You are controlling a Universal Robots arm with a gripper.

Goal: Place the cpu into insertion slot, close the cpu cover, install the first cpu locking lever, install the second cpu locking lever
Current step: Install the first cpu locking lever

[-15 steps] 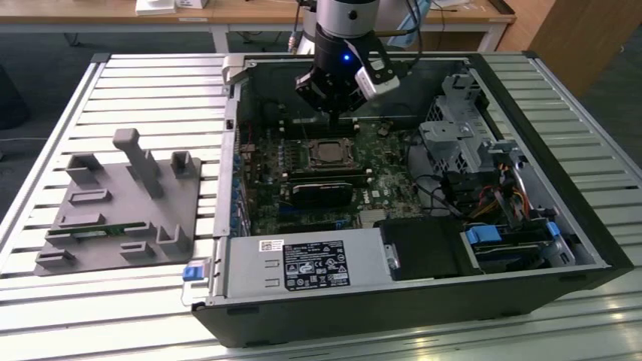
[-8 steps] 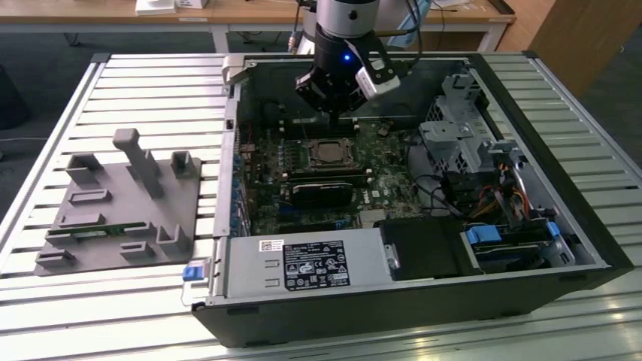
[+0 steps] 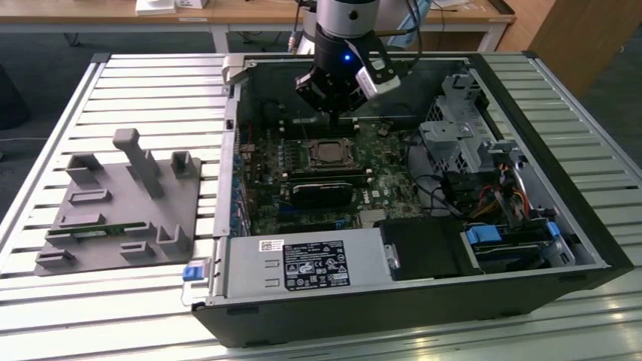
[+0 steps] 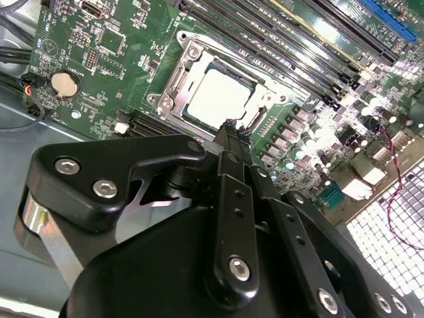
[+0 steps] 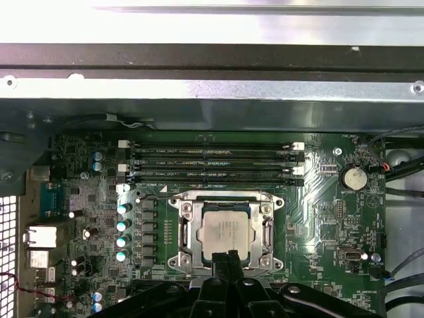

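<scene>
Cpu, a pale beige-silver square chip (image 5: 224,233), lies in the dark, silver-rimmed insertion slot (image 5: 175,205), with the thin silvery cpu cover (image 5: 268,228) apparently lowered around it. The black gripper (image 5: 226,257) hovers at the slot's edge, jaws pressed together. Latching probably needs a slow, steady push.

The exterior view looks down at an angle from high over the near side of an open computer case (image 3: 401,301) on a slatted table (image 3: 150,83), and takes in the whole case from well back. Both wrist views sit close above the motherboard (image 5: 331,218), looking past the gripper (image 5: 227,260), the first squarely, the second obliquely. All three views share the cpu (image 5: 225,233).
</scene>
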